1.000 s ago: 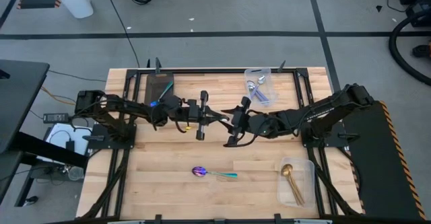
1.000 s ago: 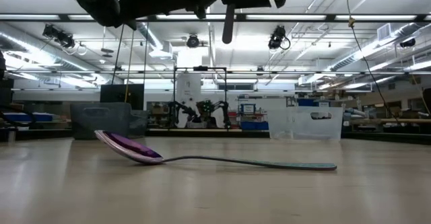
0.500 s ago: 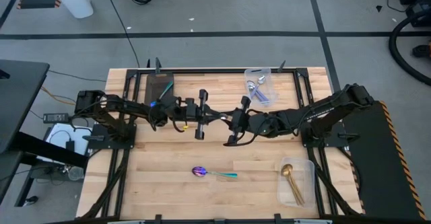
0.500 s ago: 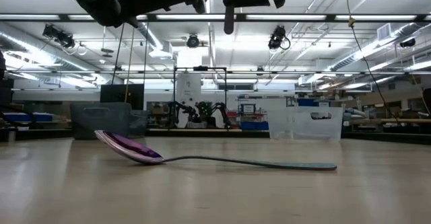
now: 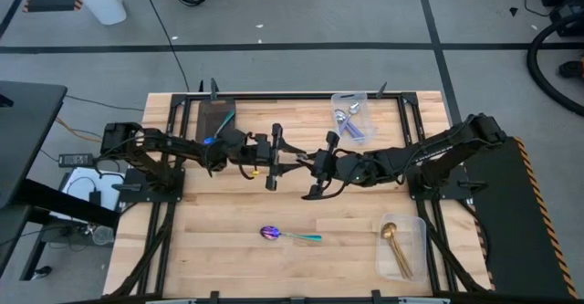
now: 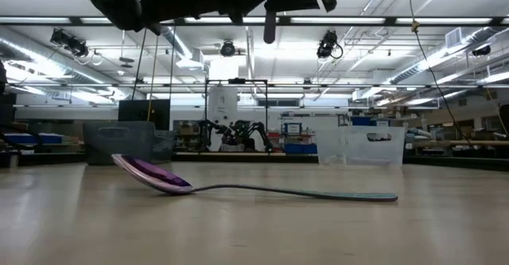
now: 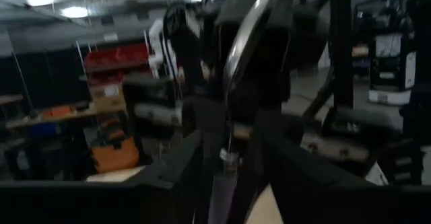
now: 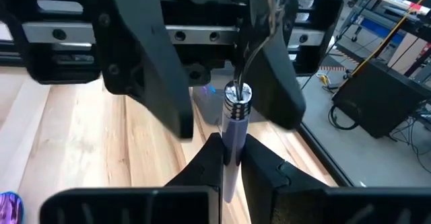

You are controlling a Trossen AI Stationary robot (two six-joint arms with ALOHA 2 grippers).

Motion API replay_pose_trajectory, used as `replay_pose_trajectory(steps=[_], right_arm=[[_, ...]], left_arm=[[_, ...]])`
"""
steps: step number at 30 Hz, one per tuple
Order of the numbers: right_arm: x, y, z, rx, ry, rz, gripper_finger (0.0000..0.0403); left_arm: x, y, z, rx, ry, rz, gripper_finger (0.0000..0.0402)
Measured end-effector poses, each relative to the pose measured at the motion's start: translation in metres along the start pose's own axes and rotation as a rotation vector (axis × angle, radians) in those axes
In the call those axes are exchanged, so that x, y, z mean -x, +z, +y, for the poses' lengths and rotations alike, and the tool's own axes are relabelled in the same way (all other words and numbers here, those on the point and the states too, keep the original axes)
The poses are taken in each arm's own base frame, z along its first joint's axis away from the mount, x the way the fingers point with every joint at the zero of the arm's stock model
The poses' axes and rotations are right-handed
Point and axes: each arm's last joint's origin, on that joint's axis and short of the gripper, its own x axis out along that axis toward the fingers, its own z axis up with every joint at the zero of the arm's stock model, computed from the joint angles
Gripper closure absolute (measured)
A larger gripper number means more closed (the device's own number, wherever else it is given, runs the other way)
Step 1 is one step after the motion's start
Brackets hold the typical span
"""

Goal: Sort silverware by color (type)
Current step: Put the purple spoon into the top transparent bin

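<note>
High over mid-table my two grippers face each other. My right gripper (image 5: 310,166) (image 8: 232,158) is shut on a spoon with a silver bowl (image 8: 264,9) and a lavender handle (image 7: 222,187). My left gripper (image 5: 283,161) (image 7: 227,173) is open, its fingers (image 8: 138,69) spread on either side of the spoon. A purple-bowled spoon with a teal handle (image 5: 290,235) (image 6: 238,188) lies on the table toward its near edge, resting on the back of its bowl and its handle end. My right gripper pinches the spoon's lavender handle (image 8: 234,133) between its two fingers (image 8: 210,162), just behind the ringed metal collar. It comes in about level from the table's right. The spoon is lifted clear of the table, its bowl end reaching between the left gripper's fingers.
A clear bin (image 5: 351,119) holding silver-bowled spoons stands at the far edge. Another clear bin (image 5: 401,246) with gold spoons sits at the near right. A dark tray (image 5: 217,117) lies at the far left. Bare wood surrounds the purple spoon.
My right gripper has stayed in place, close to my left gripper. Both stay high above the table. The purple spoon has not moved.
</note>
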Motion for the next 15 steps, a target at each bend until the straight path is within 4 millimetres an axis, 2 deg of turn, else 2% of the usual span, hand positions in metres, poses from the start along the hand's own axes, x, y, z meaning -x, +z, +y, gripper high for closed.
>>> replay_pose_trajectory(steps=[7,15], right_arm=[[0.0,-0.004,0.0,-0.012,0.001,0.037,0.036],[0.002,-0.008,-0.001,-0.006,0.0,0.079,0.0357]], left_arm=[[0.004,-0.005,-0.001,0.02,-0.012,0.128,0.0196],[0.009,0.007,-0.001,0.02,-0.017,0.153,0.0189]])
